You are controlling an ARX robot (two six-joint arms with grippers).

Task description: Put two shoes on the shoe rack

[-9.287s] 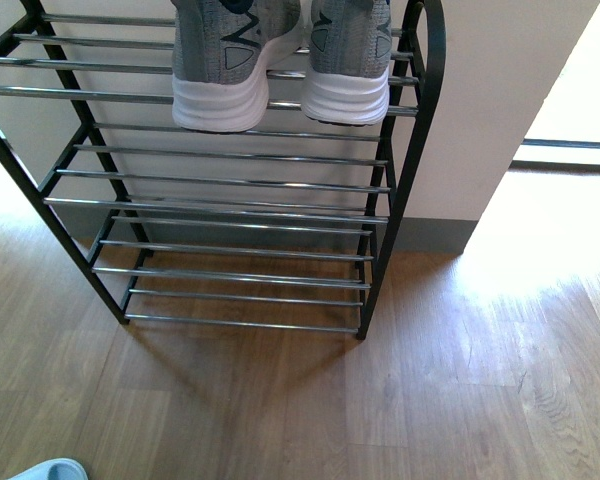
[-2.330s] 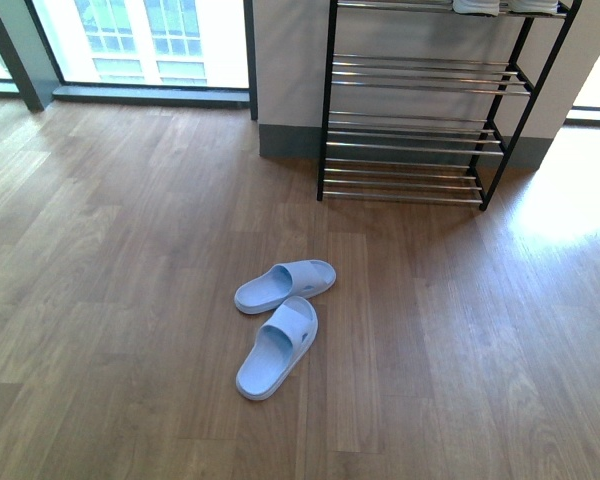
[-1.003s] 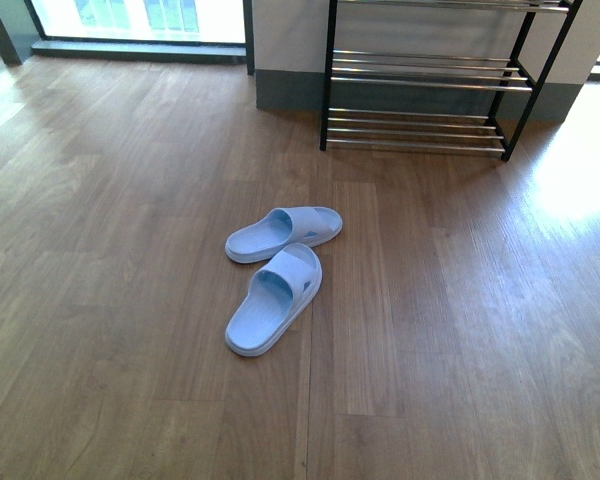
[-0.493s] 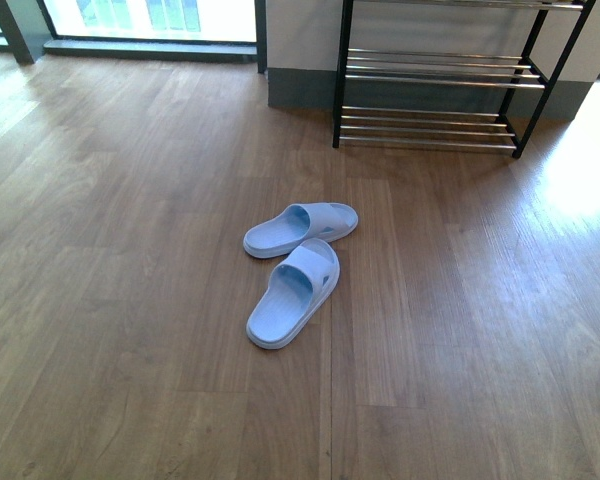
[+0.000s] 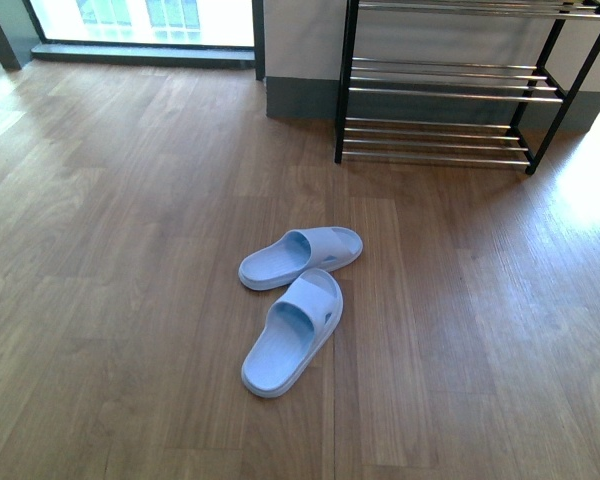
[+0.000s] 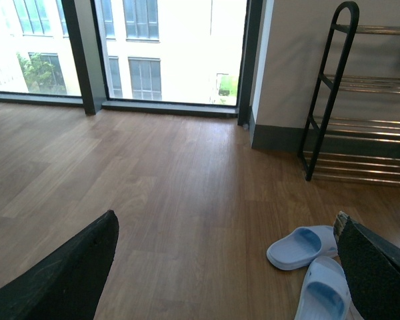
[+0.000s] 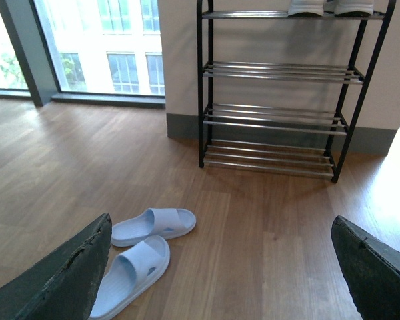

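Two pale blue slides lie side by side on the wood floor, one [image 5: 300, 256] nearer the shoe rack [image 5: 445, 90] and one [image 5: 292, 332] nearer me. The rack stands against the wall, its lower silver-barred tiers bare. In the right wrist view, white soles of the grey sneakers [image 7: 330, 7] show on the rack's [image 7: 273, 70] top tier. My left gripper [image 6: 227, 217] is open above the floor, with both slides [image 6: 301, 247] [image 6: 327, 293] beside one finger. My right gripper [image 7: 220, 220] is open too, the slides [image 7: 153, 227] [image 7: 130, 270] by one finger. Neither arm appears in the front view.
Tall windows [image 5: 140, 15] with dark frames run along the far wall beside the rack. A grey skirting board [image 5: 300, 98] lines the wall behind it. Bright sunlight falls on the floor [image 5: 590, 180] at the rack's right end.
The front view has shifted: the slides now sit near the middle of it. Seconds ago it was close up on the rack with the sneakers.
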